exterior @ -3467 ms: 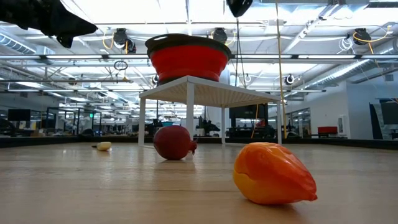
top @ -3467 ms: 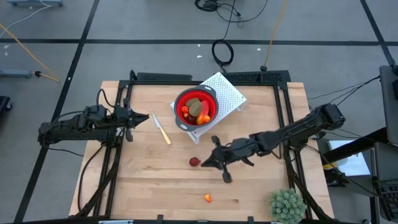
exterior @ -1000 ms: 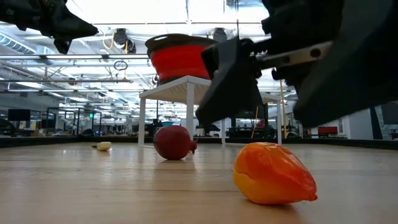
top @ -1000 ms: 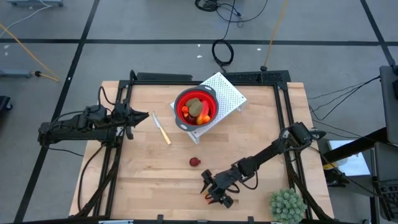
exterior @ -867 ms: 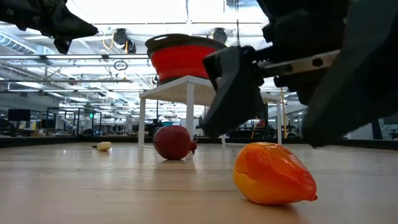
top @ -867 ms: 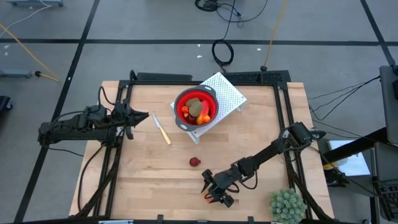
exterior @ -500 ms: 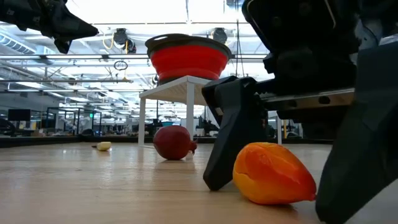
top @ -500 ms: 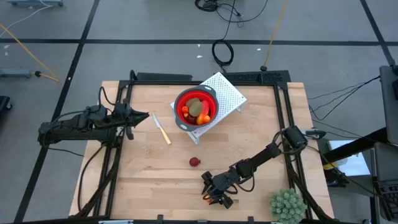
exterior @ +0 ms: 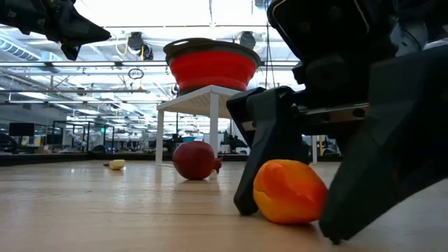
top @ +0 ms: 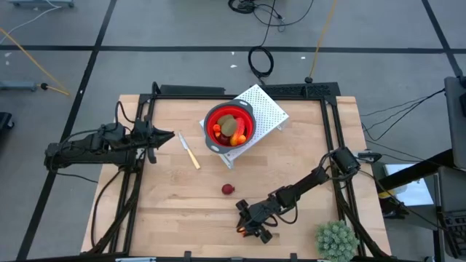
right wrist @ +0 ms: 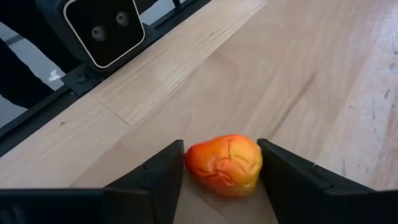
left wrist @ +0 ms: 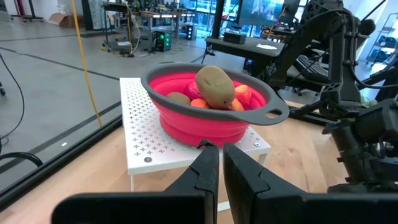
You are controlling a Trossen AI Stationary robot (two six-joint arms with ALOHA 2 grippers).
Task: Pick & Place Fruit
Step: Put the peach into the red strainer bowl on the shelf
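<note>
A small orange fruit (right wrist: 224, 165) lies on the wooden table near its front edge, right of centre (top: 241, 231). My right gripper (right wrist: 221, 149) is down at the table, shut on it. A dark red fruit (top: 228, 189) rests on the table a little farther back. The red bowl (top: 229, 125) holds several fruit pieces and stands on a white perforated stand (top: 268, 109) at the far middle. My left gripper (top: 169, 136) hovers shut above the table's left side, pointing toward the bowl (left wrist: 211, 109). My right gripper pinches the orange fruit's two opposite sides (right wrist: 191, 160) between its two fingers (exterior: 262, 161). The fingers slant down at it from the table's right and far side. The fruit's underside rests on the table (exterior: 289, 218).
A cream-handled knife (top: 189, 151) lies left of the bowl. A spiky green plant ball (top: 336, 240) sits at the near right corner, close to my right arm. Bare wood stretches across the near left part of the table (top: 175, 211).
My right gripper has sunk to the table with a finger on each side of the orange fruit, then its fingers have drawn together onto it. The fruit has turned and shifted a little on the table between them.
</note>
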